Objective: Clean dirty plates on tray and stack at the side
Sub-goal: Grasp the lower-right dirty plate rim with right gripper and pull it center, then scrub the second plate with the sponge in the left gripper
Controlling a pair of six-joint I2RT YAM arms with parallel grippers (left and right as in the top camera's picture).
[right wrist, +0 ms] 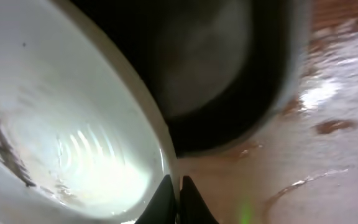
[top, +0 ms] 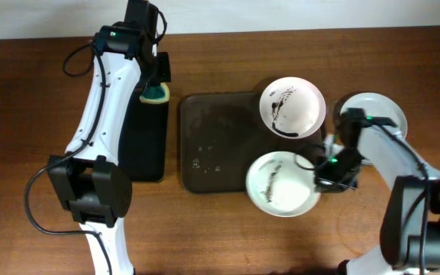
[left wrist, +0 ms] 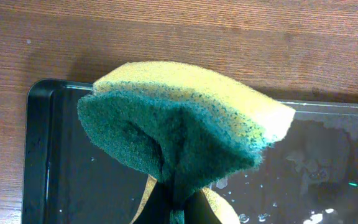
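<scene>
Wooden table (top: 21,92): right claw (right wrist: 178,194) pinches rim of near plate (top: 281,187); left claw (left wrist: 174,206) grips sponge (left wrist: 179,118).

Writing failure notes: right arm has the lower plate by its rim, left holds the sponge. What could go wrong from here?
1. The right jaws pinch only the thin rim of the lower plate, and the table looks wet, so the plate could slip when lifted.
2. The upper plate sits close by; dragging or tilting the held one may knock it.
</scene>
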